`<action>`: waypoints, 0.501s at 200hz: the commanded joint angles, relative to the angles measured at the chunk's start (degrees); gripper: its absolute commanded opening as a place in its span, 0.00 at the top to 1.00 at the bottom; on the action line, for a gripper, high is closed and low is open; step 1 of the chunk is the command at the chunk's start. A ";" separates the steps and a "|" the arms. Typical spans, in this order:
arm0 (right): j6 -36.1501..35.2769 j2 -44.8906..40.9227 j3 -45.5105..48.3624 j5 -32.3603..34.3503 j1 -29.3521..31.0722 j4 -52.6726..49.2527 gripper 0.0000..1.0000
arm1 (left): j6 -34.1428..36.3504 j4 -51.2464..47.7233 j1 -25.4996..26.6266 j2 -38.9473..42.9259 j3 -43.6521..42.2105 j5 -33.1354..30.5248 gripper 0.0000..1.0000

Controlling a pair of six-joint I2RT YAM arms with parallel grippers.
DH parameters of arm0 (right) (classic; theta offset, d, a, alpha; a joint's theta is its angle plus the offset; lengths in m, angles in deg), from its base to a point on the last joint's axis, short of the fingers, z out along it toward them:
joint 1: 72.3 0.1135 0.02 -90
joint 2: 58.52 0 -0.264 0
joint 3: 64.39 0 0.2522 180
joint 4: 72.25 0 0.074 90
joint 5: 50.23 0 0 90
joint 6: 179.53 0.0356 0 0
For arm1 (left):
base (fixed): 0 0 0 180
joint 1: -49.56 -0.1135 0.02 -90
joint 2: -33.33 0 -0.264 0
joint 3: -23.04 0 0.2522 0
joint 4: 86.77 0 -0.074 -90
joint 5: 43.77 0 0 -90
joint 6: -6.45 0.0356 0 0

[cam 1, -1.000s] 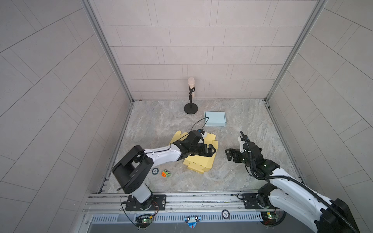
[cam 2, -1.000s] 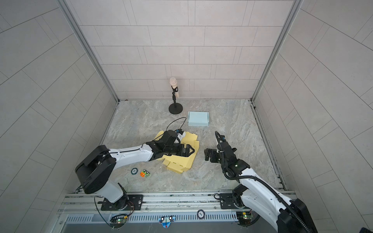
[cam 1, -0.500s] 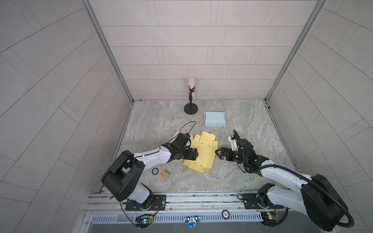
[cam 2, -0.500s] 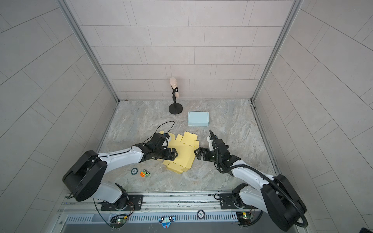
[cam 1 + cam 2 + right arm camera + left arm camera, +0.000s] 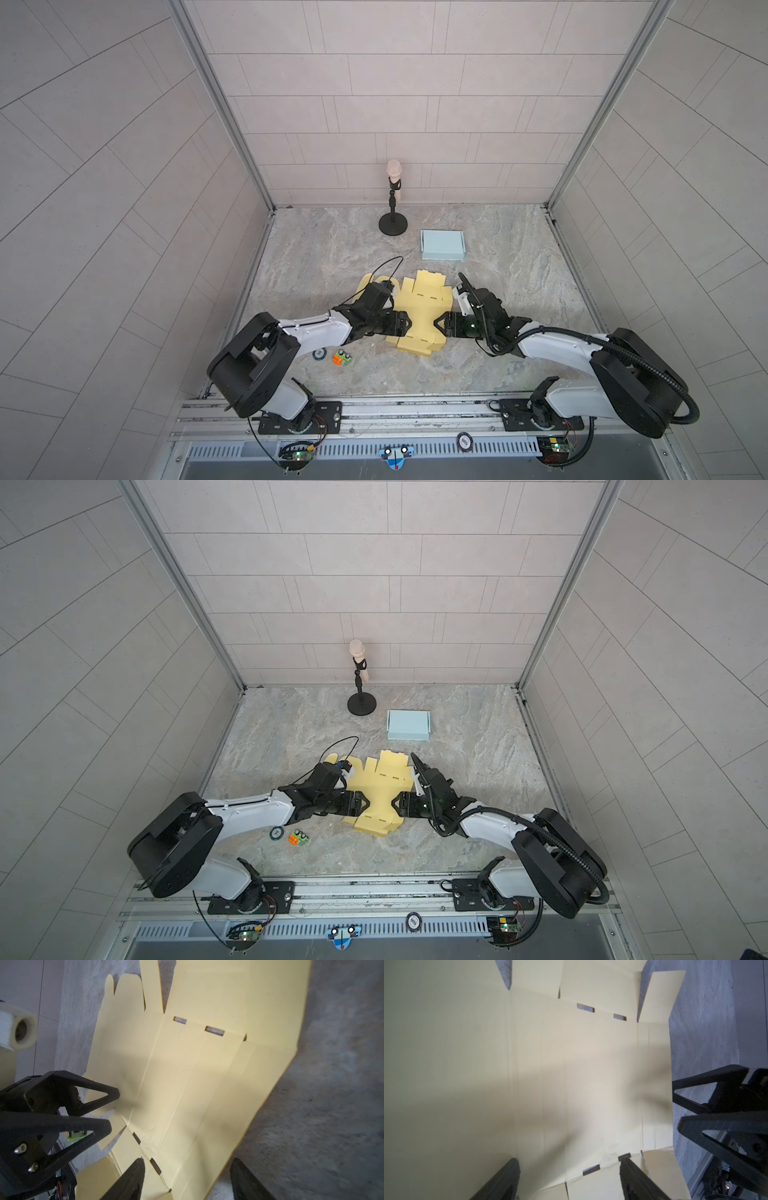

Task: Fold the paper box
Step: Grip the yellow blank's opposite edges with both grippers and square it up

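Two black-and-white robot arms reach in from a metal rail (image 5: 415, 411) at the near edge, and between them lies one flat pale-yellow paper box blank (image 5: 422, 307), unfolded, its panels, flaps and cut slots spread on the desk near the middle front. Behind it and well apart sits one light-blue rectangular paper box (image 5: 442, 245), already folded. Just beside that, towards the back wall, one pink-headed microphone on a black round-based stand (image 5: 392, 226) stands upright. Near the left arm's forearm lie one small dark round disc (image 5: 318, 354) and one small orange-and-green block (image 5: 342, 357), close together but apart from the blank. The grey marbled desk (image 5: 332, 257) is closed in on three sides by pale tiled walls (image 5: 415, 104) with aluminium corner posts. Both arms are stretched low and nearly level, pointing at each other across the blank's narrow waist. The left hand (image 5: 405, 324) is over the blank, well inside its left edge; in the left wrist view its black fingers (image 5: 508, 1180) stand apart with yellow paper between and beneath them, not clamped. The right hand (image 5: 438, 324) meets the opposite edge; in the right wrist view its fingers (image 5: 135, 1178) are also spread, one over the paper, one over bare desk, straddling the edge without pinching it
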 commanded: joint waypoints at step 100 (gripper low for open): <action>-4.61 -0.70 -1.58 4.37 -3.16 -4.96 0.63 | -6.91 5.25 5.21 -0.78 -1.07 0.56 0.21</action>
